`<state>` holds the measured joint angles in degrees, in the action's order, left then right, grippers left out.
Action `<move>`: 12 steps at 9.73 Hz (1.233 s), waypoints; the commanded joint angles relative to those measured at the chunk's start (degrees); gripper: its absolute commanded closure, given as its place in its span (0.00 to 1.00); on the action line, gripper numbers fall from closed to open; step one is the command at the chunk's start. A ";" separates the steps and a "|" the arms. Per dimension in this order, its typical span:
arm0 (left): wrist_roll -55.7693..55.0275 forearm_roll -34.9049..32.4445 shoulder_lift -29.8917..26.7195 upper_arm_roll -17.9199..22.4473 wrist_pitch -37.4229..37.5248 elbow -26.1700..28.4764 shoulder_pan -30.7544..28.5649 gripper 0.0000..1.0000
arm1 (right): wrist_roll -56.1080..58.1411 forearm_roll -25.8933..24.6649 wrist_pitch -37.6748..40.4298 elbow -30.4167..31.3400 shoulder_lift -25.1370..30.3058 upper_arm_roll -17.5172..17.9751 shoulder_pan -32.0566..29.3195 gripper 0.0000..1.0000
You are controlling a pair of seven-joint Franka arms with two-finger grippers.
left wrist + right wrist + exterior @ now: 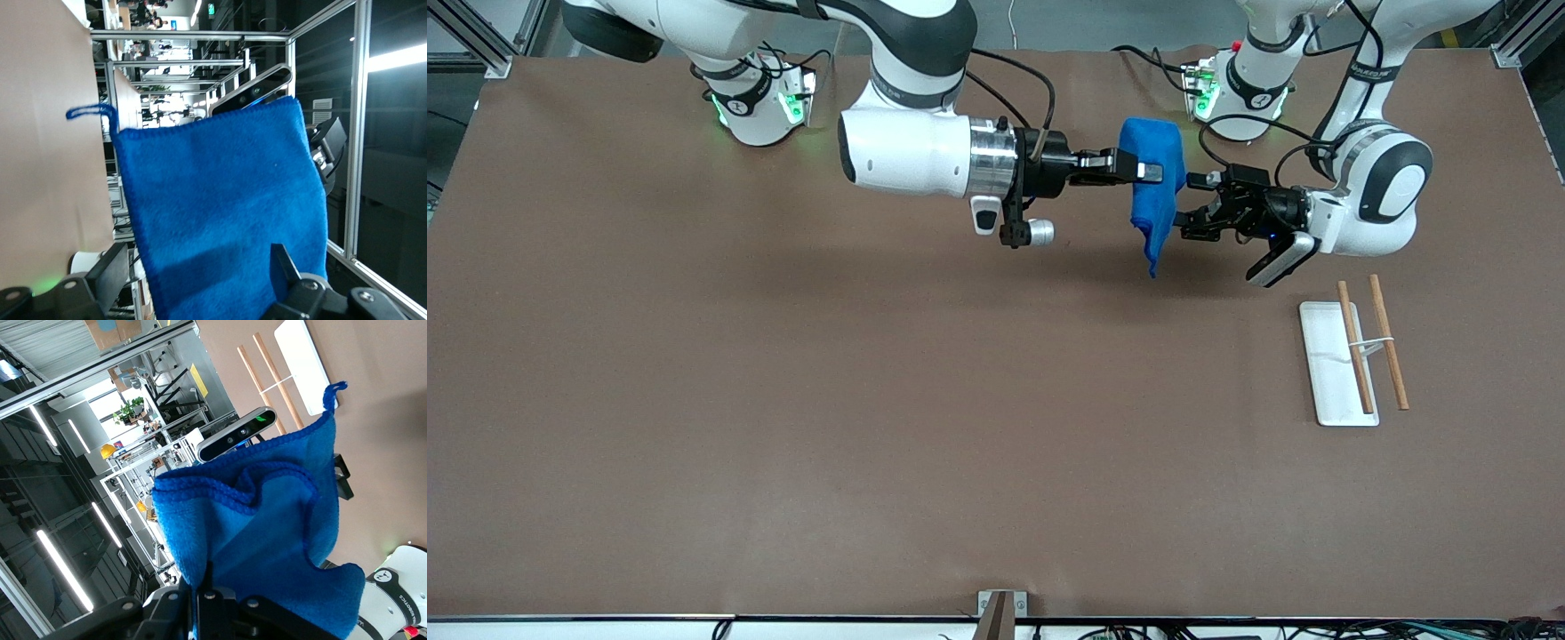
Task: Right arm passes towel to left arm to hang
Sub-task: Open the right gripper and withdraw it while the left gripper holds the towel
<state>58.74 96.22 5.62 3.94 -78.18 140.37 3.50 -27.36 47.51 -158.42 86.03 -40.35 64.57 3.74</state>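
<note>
I've got the towel (pixel 1154 182) in the air, hanging between the two claws over the table (pixel 783 400), loop tag (pixel 90 111) at one corner. Right claw (pixel 1149 172) is clamped on its upper fold, right arm (pixel 925 133) stretched level from its base. Left claw (pixel 1184 206) faces it with fingers (pixel 283 263) spread wide at the towel's lower part, not pinching it; left arm (pixel 1369 182) is bent back on itself. Under the left wrist: a white tray (pixel 1329 373) and two wooden rods (pixel 1371 345).
</note>
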 commanded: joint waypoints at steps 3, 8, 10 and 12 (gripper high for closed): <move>2.79 8.71 1.59 -0.16 1.36 1.13 0.55 0.18 | 0.47 1.09 -0.48 -1.30 -0.87 0.56 1.00 0.99; 2.35 8.55 1.50 0.19 1.45 0.96 0.02 0.99 | 0.38 1.09 -0.48 -1.39 -0.87 0.56 1.00 0.98; 1.74 8.11 1.41 0.28 1.36 0.78 -0.15 1.00 | -0.14 1.18 -0.48 -1.39 -0.87 0.56 1.00 0.94; 0.25 6.88 1.41 0.72 1.10 0.26 -0.16 1.00 | 0.11 0.66 -0.04 -1.39 -0.17 0.30 -0.22 0.72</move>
<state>58.75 104.18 5.66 4.17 -76.67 140.44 3.42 -27.51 47.65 -158.72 85.47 -40.43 64.52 4.15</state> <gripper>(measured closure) 0.969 0.855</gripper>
